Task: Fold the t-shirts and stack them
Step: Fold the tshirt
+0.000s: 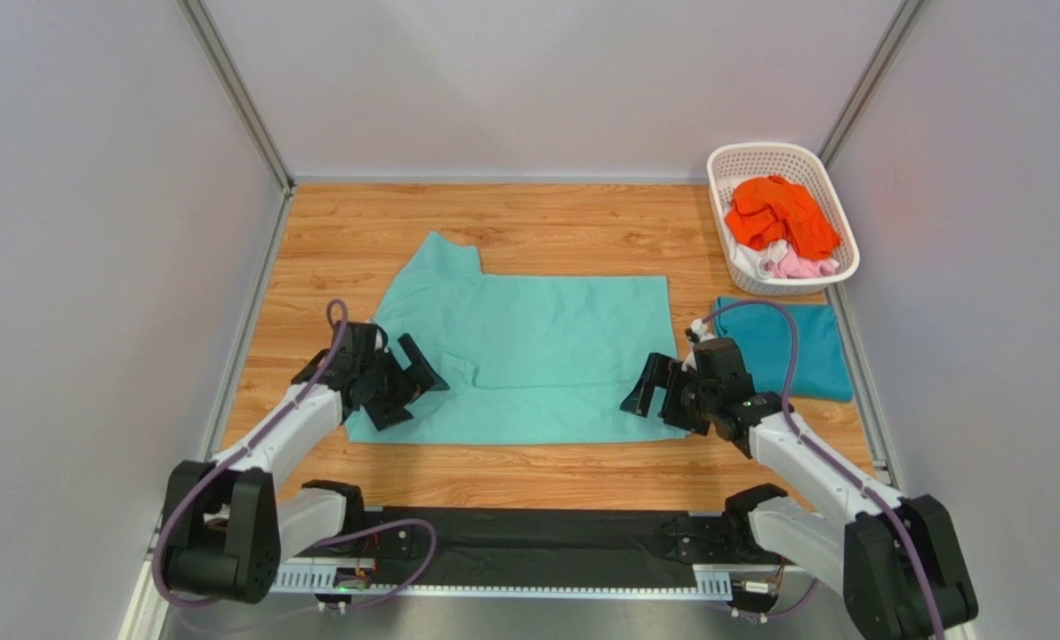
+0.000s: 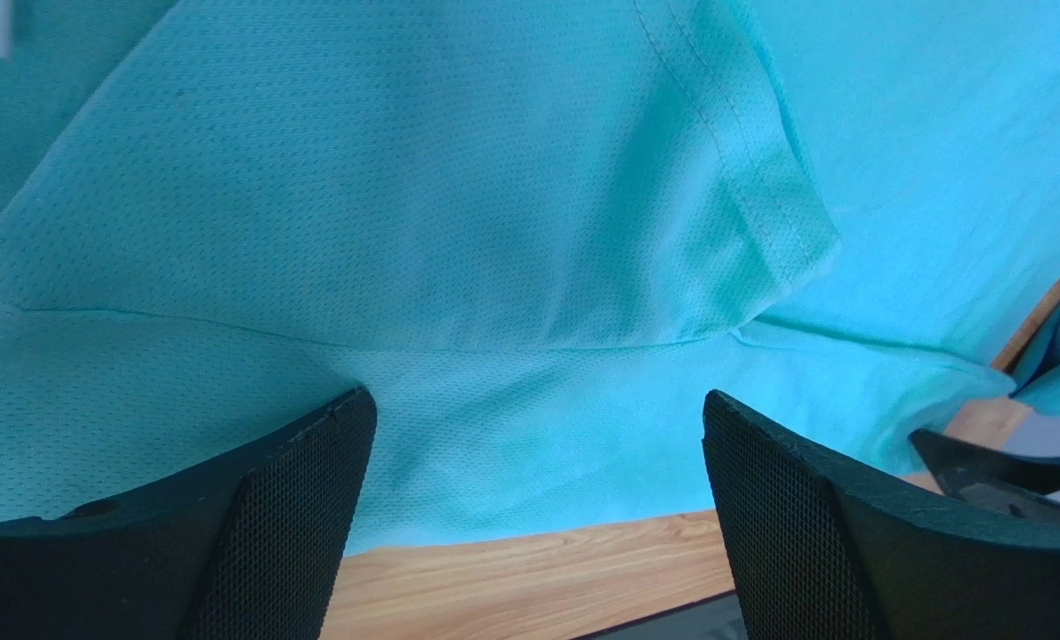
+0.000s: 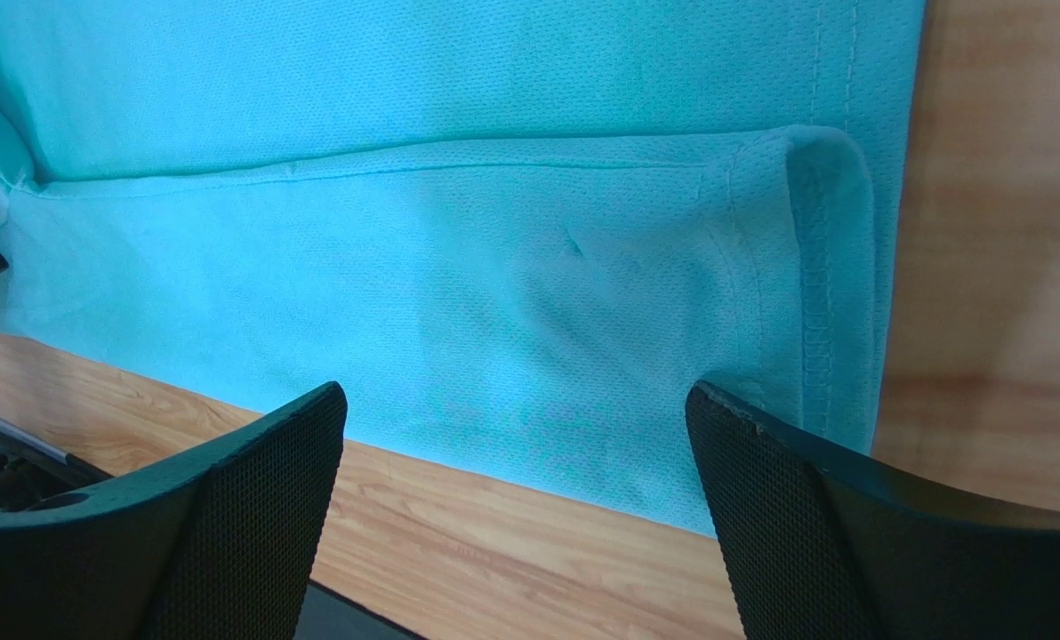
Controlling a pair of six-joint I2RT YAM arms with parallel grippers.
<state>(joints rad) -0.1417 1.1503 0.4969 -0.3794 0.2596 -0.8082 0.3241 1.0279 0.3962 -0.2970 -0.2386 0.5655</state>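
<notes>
A mint green t-shirt [image 1: 536, 354] lies spread flat on the wooden table, one long side folded inward. My left gripper [image 1: 409, 387] is open and empty at the shirt's near-left corner, over a folded-in sleeve [image 2: 709, 227]. My right gripper [image 1: 658, 390] is open and empty at the near-right corner, by the hem [image 3: 816, 267]. The shirt fills both wrist views [image 2: 402, 267] [image 3: 469, 267]. A folded teal blue t-shirt [image 1: 789, 350] lies to the right. Orange [image 1: 779, 214], white and pink [image 1: 803, 264] shirts are bunched in the basket.
A white lattice basket [image 1: 816, 171] stands at the back right corner. Grey walls enclose the table on three sides. Bare wood [image 1: 362, 227] shows behind and left of the mint shirt. A black rail [image 1: 536, 540] runs along the near edge.
</notes>
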